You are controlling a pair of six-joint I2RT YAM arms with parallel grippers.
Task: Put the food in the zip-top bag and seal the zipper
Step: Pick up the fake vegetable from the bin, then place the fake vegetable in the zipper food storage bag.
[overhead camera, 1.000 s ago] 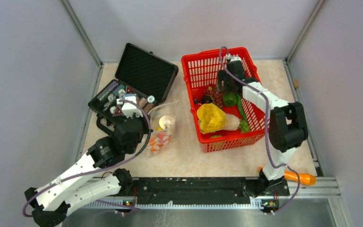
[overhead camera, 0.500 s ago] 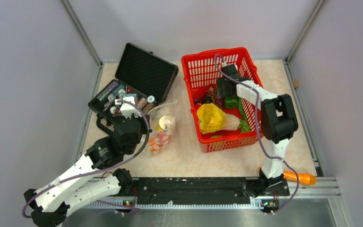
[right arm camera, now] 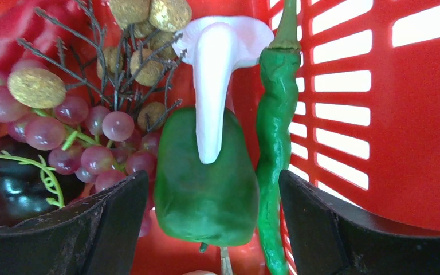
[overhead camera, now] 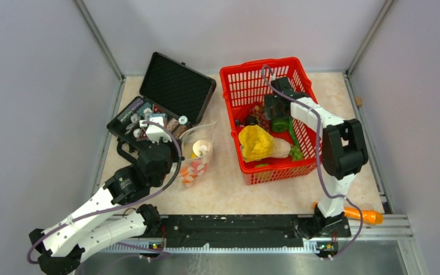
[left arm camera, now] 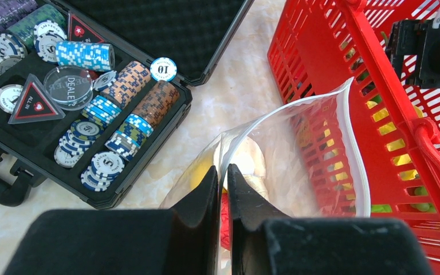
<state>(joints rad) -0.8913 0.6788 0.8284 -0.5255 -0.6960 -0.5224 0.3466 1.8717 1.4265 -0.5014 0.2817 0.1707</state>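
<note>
The zip-top bag (overhead camera: pixel 197 156) lies between the black case and the red basket, its mouth open toward the basket. It holds a white mushroom (overhead camera: pixel 202 148), something yellow (left arm camera: pixel 201 172) and red-orange pieces (overhead camera: pixel 189 173). My left gripper (left arm camera: pixel 223 175) is shut on the bag's near mouth edge, on the zipper (left arm camera: pixel 352 137). My right gripper (right arm camera: pixel 212 180) is open inside the basket, its fingers on either side of a green pepper (right arm camera: pixel 206 177). A white mushroom (right arm camera: pixel 215 74) lies on the pepper. Grapes (right arm camera: pixel 91 143) and a green chili (right arm camera: pixel 275 126) lie beside it.
The red mesh basket (overhead camera: pixel 246 80) also holds a yellow crinkly piece (overhead camera: pixel 255 142) and a pale one (overhead camera: pixel 282 150). An open black case (overhead camera: pixel 175 86) of poker chips (left arm camera: pixel 120 114) stands at the back left. An orange carrot (overhead camera: pixel 365 216) lies by the right arm's base.
My right gripper has moved from the back of the basket down over the green pepper. The left gripper and the bag have not moved.
</note>
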